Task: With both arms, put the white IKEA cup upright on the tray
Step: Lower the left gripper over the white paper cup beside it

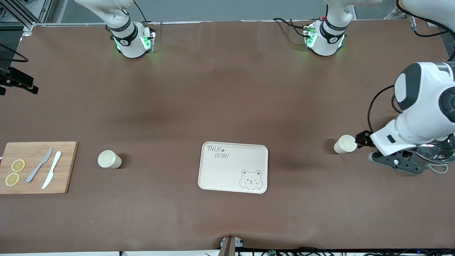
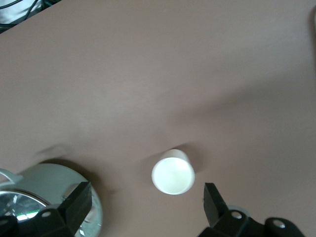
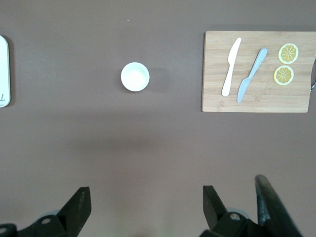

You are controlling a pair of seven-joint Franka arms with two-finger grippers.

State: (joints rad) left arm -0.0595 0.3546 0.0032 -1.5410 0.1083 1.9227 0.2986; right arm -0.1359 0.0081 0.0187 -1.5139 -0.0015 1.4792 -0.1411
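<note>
A brown surface [image 1: 227, 89] carries a cream tray [image 1: 213, 170] with a little bear drawn on it, and the tray has nothing on it. Two white cups stand upright on the surface, one on each side of the tray. One cup [image 1: 344, 144] stands toward the left arm's end of the surface, well apart from the tray. The left tool [image 2: 145, 200] hangs high over this cup, with its two black fingers [image 2: 79, 200] spread wide. The fingers do not touch the cup and they hold nothing. A shiny round glass thing [image 1: 435, 151] sits under the left arm. The other cup [image 1: 109, 159] stands toward the right arm's end, between the tray and a wooden board [image 1: 64, 167]. On the board lie a grey knife [image 1: 39, 170], a white knife [image 1: 52, 174] and two lemon slices [image 1: 17, 165]. The right tool [image 3: 145, 207] is seen from the front and from its own wrist camera. It hangs high over the surface, looking down on the cup and the board. Its fingers [image 3: 79, 205] are spread wide too, and they hold nothing.
</note>
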